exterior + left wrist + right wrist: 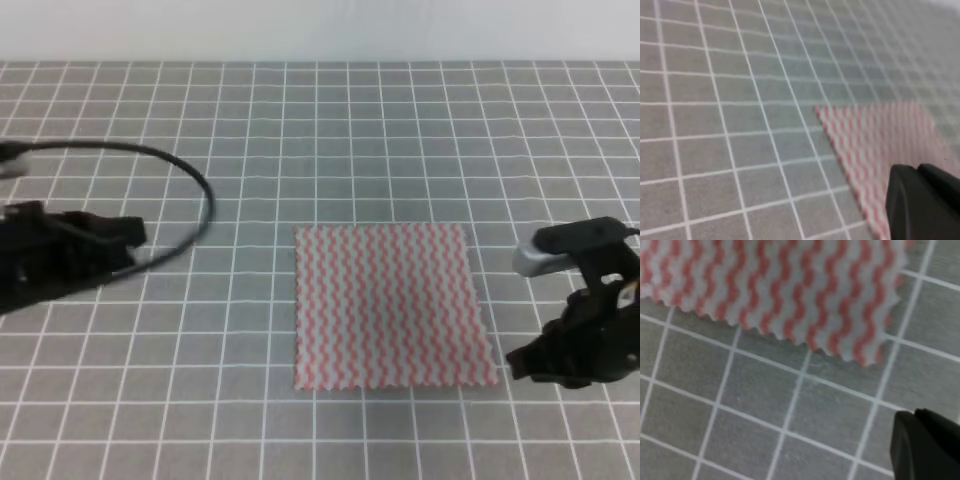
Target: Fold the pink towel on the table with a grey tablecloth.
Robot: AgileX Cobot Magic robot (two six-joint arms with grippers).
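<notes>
The pink towel (390, 305) lies flat and unfolded on the table with a grey tablecloth (300, 130), a little right of the middle. My left gripper (135, 235) hovers well to the towel's left, with its dark fingers pressed together and nothing in them. In the left wrist view the left gripper (917, 200) overlaps the towel's (880, 135) near edge. My right gripper (515, 360) sits just right of the towel's front right corner, shut and empty. The right wrist view shows that jagged corner (860, 347) close to the right gripper (917, 440).
A black cable (190, 175) loops above the cloth from the left arm. The table's far edge meets a white wall (320, 30) at the back. Grid cloth surrounds the towel on all sides.
</notes>
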